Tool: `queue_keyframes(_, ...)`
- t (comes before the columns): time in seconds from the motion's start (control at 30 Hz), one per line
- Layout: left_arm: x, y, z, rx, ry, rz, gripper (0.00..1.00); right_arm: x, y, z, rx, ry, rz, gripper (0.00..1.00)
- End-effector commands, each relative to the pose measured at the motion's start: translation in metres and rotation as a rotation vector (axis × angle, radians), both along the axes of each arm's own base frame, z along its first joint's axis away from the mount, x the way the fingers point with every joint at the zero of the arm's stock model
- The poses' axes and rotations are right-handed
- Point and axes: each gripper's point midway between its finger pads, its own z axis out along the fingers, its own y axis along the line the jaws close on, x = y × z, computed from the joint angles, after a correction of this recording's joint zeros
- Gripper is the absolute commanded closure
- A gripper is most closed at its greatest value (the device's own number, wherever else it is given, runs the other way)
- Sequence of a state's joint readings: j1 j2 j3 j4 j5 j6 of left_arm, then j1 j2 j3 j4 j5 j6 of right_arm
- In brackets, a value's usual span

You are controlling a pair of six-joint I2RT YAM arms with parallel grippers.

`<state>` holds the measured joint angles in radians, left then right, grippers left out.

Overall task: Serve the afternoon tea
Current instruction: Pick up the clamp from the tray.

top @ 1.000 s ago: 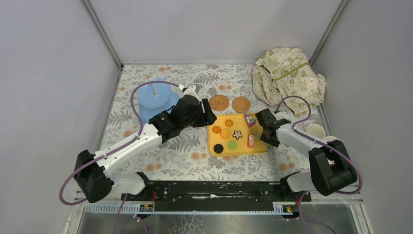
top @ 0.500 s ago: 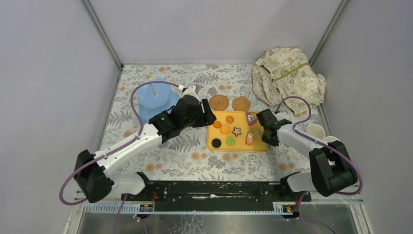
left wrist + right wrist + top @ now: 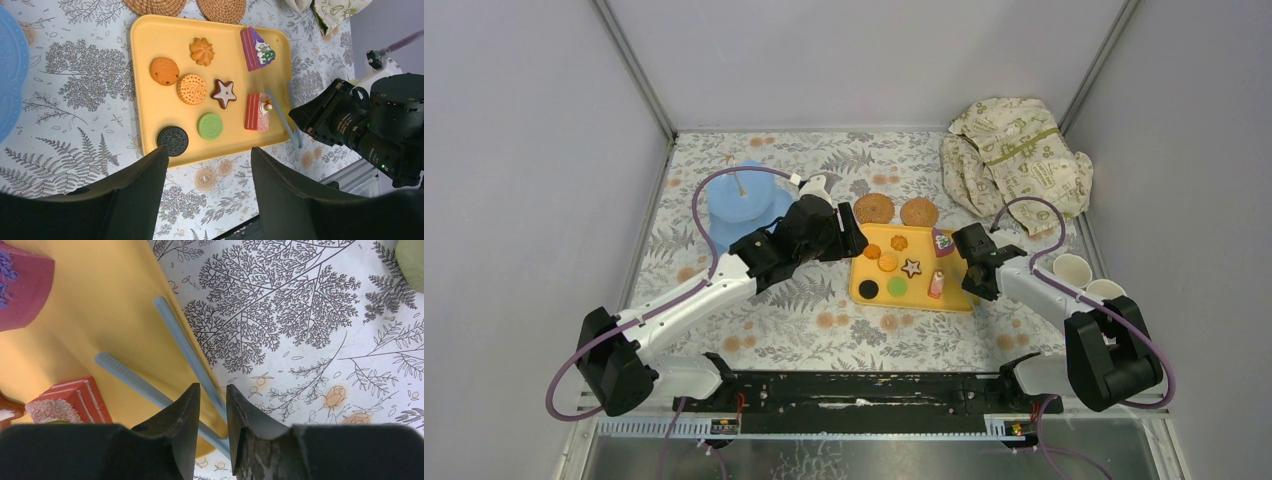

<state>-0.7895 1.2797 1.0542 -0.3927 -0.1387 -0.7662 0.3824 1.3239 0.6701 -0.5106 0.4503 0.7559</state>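
Several toy pastries and biscuits (image 3: 894,265) lie on the yellow tray (image 3: 914,300), with light-blue tongs (image 3: 185,345) along its right rim. My right gripper (image 3: 969,268) is shut on that rim (image 3: 213,387), with one tong arm between its jaws. My left gripper (image 3: 852,243) hangs open and empty just left of the tray (image 3: 210,165). The light-blue stand (image 3: 746,200) is at the far left. Two woven coasters (image 3: 874,209) (image 3: 919,212) lie behind the tray. Two pale cups (image 3: 1072,268) (image 3: 1106,290) stand at the right edge.
The cream cloth with green print (image 3: 1014,155) is bunched in the far right corner. Grey walls close in the table on three sides. My right arm lies between the tray and the cups. The left arm's purple cable loops over the stand.
The yellow tray has turned slightly, its left end moving away from me, with my right gripper staying at its rim. The left arm has hardly moved.
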Motion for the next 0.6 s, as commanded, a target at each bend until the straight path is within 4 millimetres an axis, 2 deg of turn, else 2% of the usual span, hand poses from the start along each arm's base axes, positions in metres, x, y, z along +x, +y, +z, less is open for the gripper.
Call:
queue_keyframes(0.0, 0.006, 0.0, 0.014, -0.024, -0.048, 0.006, 0.31, 0.007, 0.004, 0.011, 0.014, -0.031, 0.013, 0.66)
queue_keyframes(0.37, 0.008, -0.001, 0.015, -0.027, -0.047, 0.011, 0.31, 0.006, 0.006, 0.011, 0.028, -0.037, 0.033, 0.78)
queue_keyframes(0.57, 0.009, -0.001, 0.015, -0.024, -0.048, 0.018, 0.31, 0.009, 0.009, 0.021, 0.046, -0.06, 0.051, 0.92)
